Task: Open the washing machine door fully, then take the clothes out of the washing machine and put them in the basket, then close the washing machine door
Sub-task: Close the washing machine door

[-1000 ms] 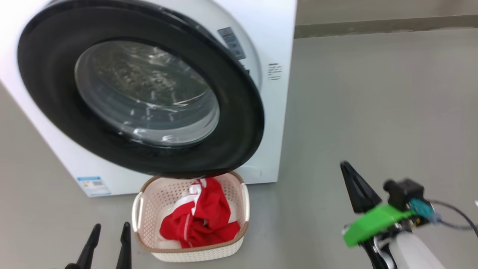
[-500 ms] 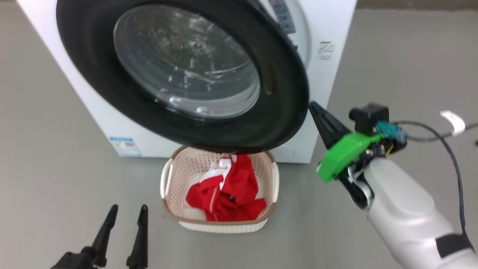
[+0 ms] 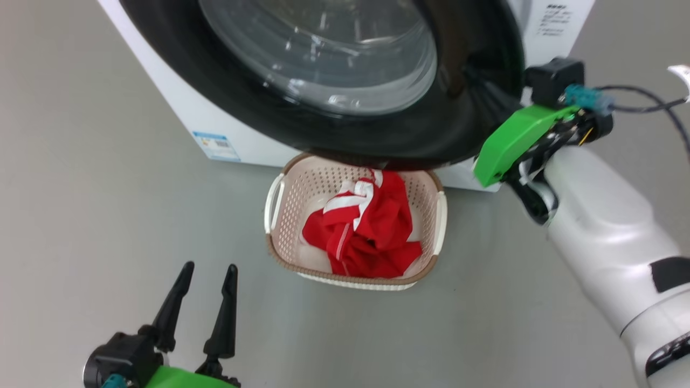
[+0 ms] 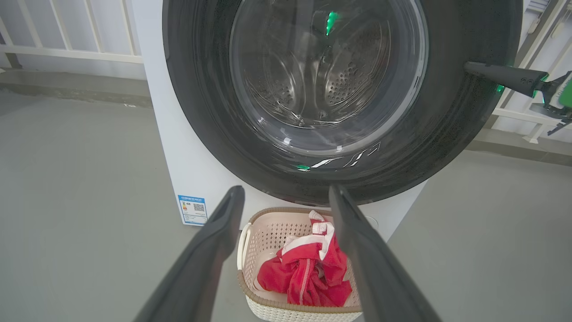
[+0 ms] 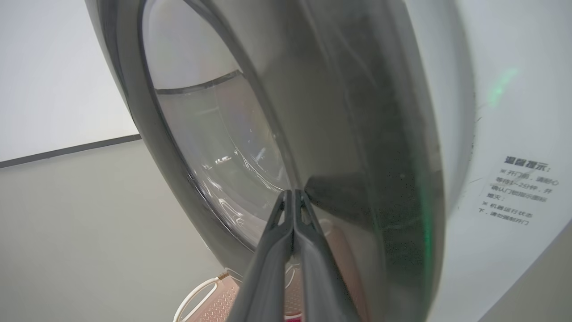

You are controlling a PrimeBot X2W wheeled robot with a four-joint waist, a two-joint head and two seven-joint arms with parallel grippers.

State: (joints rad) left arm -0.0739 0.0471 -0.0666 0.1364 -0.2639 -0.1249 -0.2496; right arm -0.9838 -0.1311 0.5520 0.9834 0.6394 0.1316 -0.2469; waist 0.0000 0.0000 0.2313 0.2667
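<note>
The washing machine door (image 3: 377,129), black-rimmed with a glass bowl, stands close against the white washing machine (image 3: 194,102); whether it is latched I cannot tell. My right gripper (image 3: 485,86) is shut, its tips pressed on the rim's right side, as the right wrist view shows (image 5: 292,193). Below the door sits the basket (image 3: 350,281) with the red, white-striped clothes (image 3: 366,231) inside. At the lower left my left gripper (image 3: 207,269) is open and empty, above the floor in front of the basket. In the left wrist view, that gripper (image 4: 286,192) faces the door (image 4: 438,134) and the clothes (image 4: 308,273).
Grey floor surrounds the machine. A blue label (image 3: 216,145) marks the machine's base. The basket's far rim lies under the door's lower edge. A black cable (image 3: 647,108) trails from my right wrist. White railings (image 4: 67,49) stand behind the machine.
The head camera has tilted and shifted. My right gripper has moved from beside the basket to the door's right rim, still shut. The left gripper has stayed open.
</note>
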